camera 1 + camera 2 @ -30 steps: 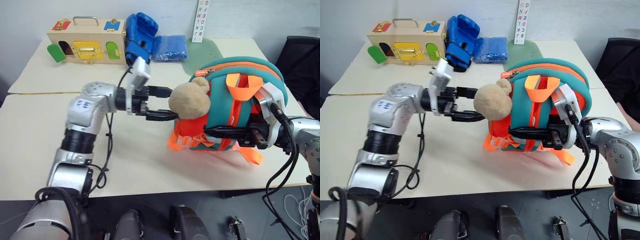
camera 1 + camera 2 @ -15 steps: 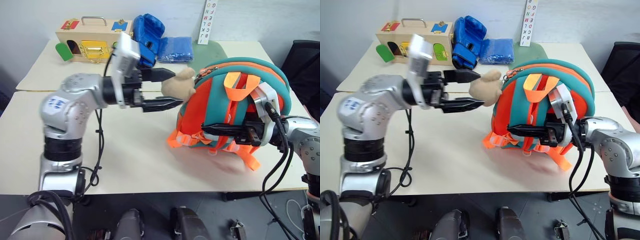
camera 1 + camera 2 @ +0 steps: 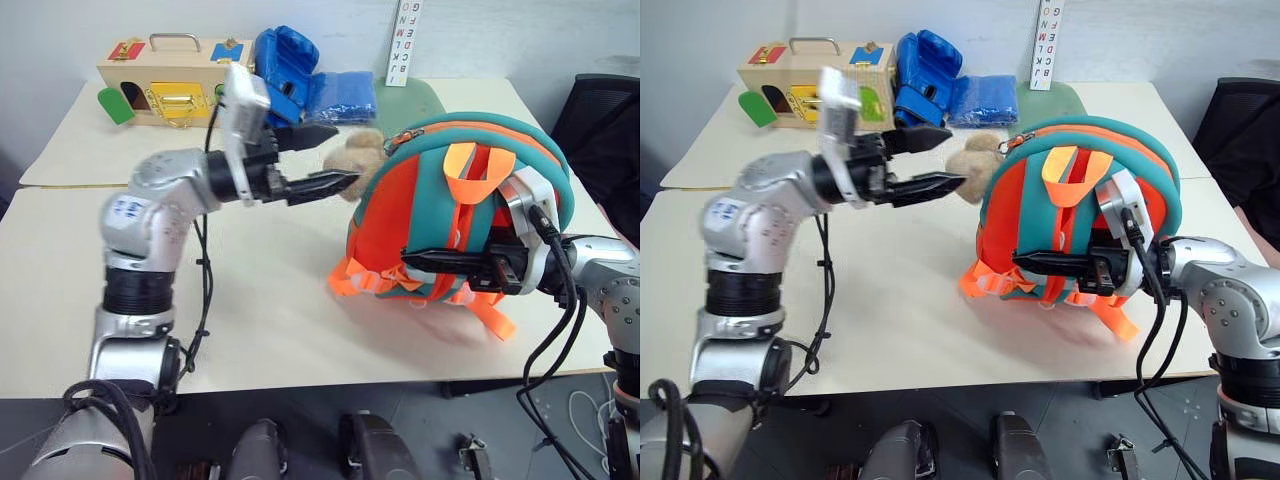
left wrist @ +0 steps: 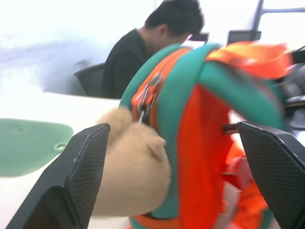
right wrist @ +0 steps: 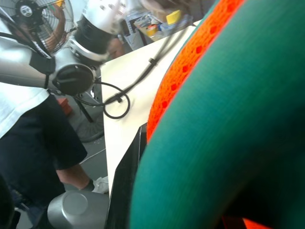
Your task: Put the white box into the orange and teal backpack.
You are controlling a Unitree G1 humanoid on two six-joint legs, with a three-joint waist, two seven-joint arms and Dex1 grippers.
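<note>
Backpack [image 3: 440, 220] upright; open table [image 3: 270, 300] between arms.

I'm seeing even, bright room light on the tabletop [image 3: 270, 330], with soft shadow under the backpack [image 3: 455, 215]. My left wrist view is blown out white behind and motion-blurred; the right wrist view sits too close, soft.

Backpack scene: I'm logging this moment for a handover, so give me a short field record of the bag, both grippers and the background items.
backpack: orange and teal backpack upright on the table, zipper at the top
plush bear: plush bear hangs at its upper side
left gripper: left gripper open, level, beside the bear
right gripper: right gripper shut on a backpack strap
background: wooden latch box, blue boxing gloves
</note>
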